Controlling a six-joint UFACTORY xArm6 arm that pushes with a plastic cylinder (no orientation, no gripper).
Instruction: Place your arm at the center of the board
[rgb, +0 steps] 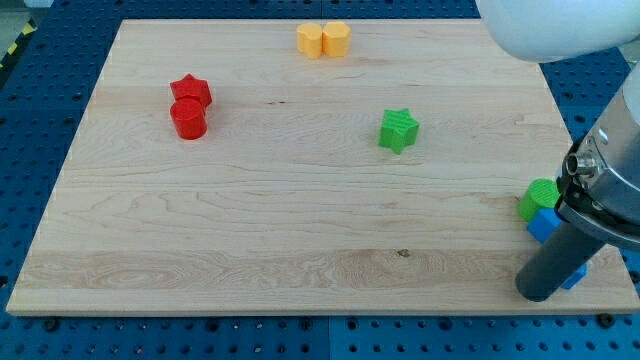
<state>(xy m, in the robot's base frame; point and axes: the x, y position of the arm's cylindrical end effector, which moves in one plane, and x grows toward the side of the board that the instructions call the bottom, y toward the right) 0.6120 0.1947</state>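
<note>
Down low, my tip crowds a blue block.

My tip perhaps touching block, board's right

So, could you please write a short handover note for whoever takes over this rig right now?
My tip sits at the view's bottom right corner of the board, just below the green block and blue block.
Elsewhere: red star touching red cylinder upper left, two yellow blocks at the top, green star right of middle.
Done: nothing yet.
Left: bring the tip to the board's center.
</note>
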